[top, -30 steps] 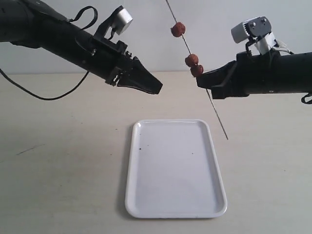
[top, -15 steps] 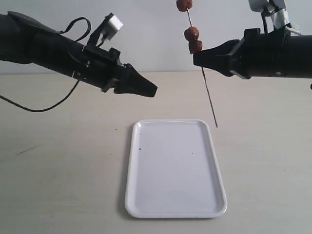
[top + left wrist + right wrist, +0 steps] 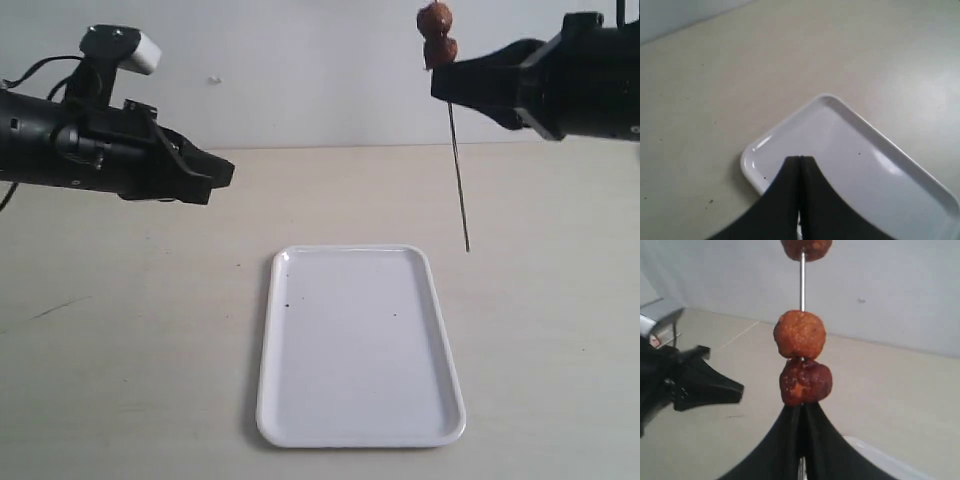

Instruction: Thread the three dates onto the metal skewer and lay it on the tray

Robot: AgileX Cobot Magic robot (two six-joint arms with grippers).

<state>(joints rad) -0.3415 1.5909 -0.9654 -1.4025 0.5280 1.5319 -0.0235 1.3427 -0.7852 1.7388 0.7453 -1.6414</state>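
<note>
My right gripper is shut on the metal skewer, holding it nearly upright high above the table at the right. Two dates show stacked just above the gripper's tips; the right wrist view shows all three dates on the rod, the lowest resting on the fingertips. The skewer's lower tip hangs just past the far right corner of the white tray. My left gripper is shut and empty, up at the left. From its wrist view the tray's corner lies below the shut tips.
A beige table runs around the tray on all sides. A pale wall stands behind. The left arm's black cable loops at the far left.
The right gripper rose and moved right, swinging the skewer from slanted to nearly upright, so the top date left the exterior view. The left arm drew back to the left and levelled.
</note>
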